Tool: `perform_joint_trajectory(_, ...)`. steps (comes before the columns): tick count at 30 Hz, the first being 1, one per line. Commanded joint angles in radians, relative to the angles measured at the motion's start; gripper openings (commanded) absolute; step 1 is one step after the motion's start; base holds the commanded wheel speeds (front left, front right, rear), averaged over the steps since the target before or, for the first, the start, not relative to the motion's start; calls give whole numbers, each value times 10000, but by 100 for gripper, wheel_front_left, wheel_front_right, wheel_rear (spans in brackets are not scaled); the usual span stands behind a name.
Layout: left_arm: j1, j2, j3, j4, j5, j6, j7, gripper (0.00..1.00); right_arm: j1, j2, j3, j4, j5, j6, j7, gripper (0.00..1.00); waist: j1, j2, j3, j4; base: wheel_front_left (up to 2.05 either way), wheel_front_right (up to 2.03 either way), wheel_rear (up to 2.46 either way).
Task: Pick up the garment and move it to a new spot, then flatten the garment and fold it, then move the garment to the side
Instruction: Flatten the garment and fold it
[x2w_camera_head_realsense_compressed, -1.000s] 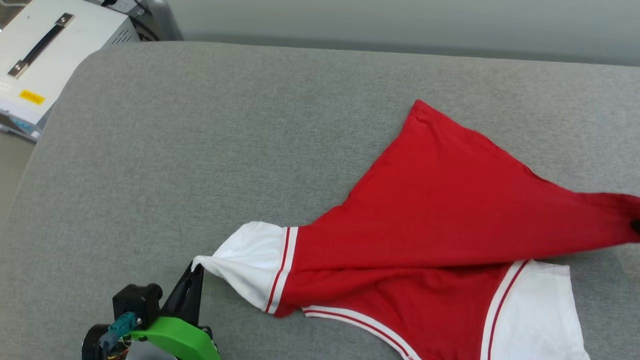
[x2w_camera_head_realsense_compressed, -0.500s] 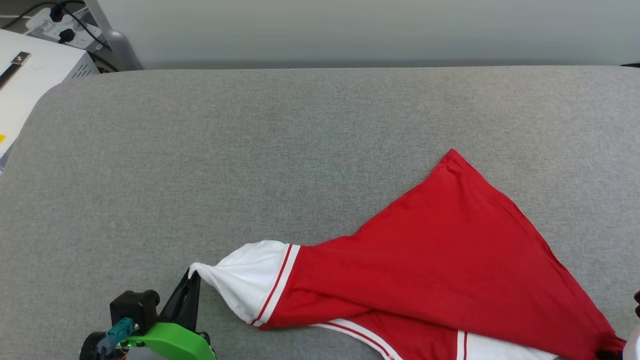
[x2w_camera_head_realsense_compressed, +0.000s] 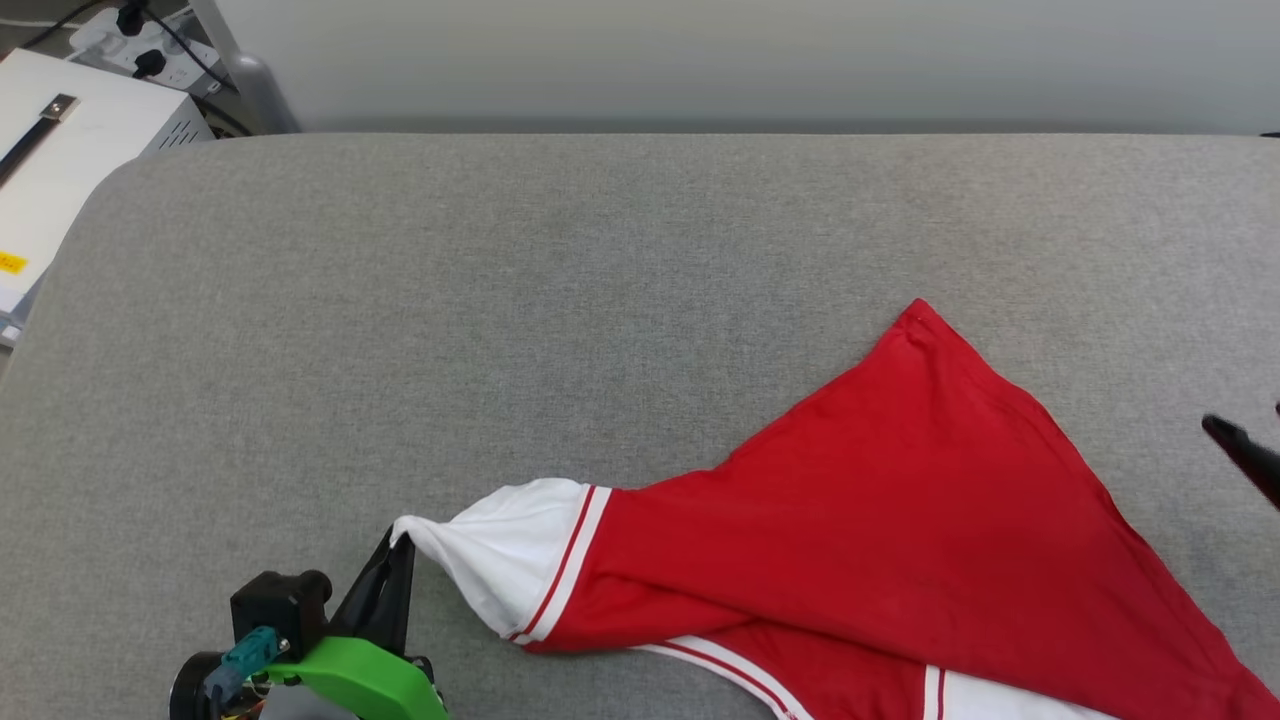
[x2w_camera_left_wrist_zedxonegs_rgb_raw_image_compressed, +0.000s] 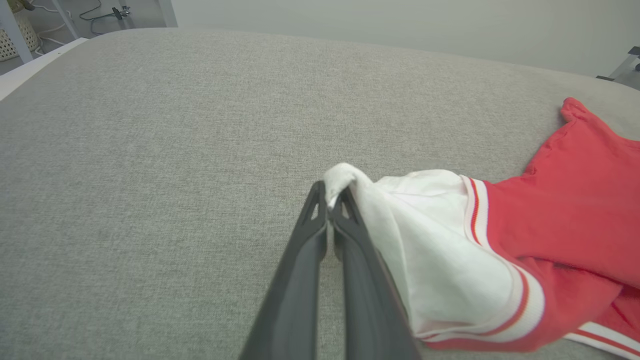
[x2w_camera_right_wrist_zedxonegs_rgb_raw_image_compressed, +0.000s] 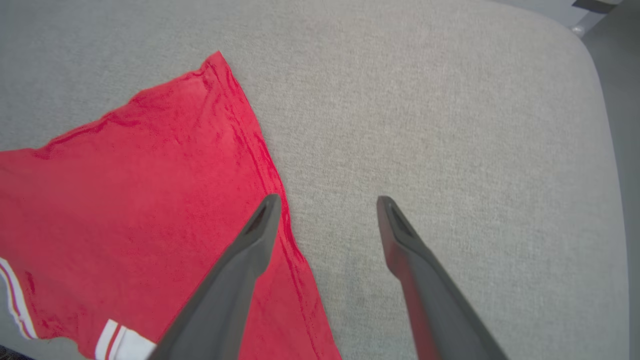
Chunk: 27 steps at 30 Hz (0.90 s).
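Toward the near right corner of the grey cushion (x2w_camera_head_realsense_compressed: 500, 300), the garment (x2w_camera_head_realsense_compressed: 880, 520) lies skewed and creased, not yet flat or folded. The left gripper (x2w_camera_left_wrist_zedxonegs_rgb_raw_image_compressed: 327, 192) pinches its white sleeve tip (x2w_camera_left_wrist_zedxonegs_rgb_raw_image_compressed: 345, 175). The right gripper (x2w_camera_right_wrist_zedxonegs_rgb_raw_image_compressed: 327, 200) gapes wide and empty over the red edge. Flattening, folding and moving aside remain.

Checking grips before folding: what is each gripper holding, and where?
The left gripper pinches the shirt by the tip of its white sleeve; the right gripper is open, holding nothing.
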Motion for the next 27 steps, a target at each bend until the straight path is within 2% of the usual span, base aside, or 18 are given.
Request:
perform_joint_trajectory(1,-203,64,-13,-78,96,40,23,0,-447,-3,37,-187,-134,-7,84,100,0,-1,199,187,0,0,0)
perform_joint_trajectory(7,-720,-70,-209,-319,362,23,92,0,-2665,171,1145,-349,-567,-7,1066,100,0,-1,780,667,0,0,0)
perform_joint_trajectory(17,-1668,-456,-560,-509,750,-148,111,0,-5803,665,3600,1920,-976,-7,3539,100,0,-1,1761,1559,0,0,0)
perform_joint_trajectory(21,-2056,-666,-686,-455,863,-284,67,0,-6463,845,4119,2928,-1054,-7,3649,100,0,-1,2212,1850,0,0,0)
perform_joint_trajectory(27,-2621,-1130,-746,148,878,-666,-124,0,-6668,1140,4837,4618,-812,-7,2987,100,0,-1,2793,2159,0,0,0)
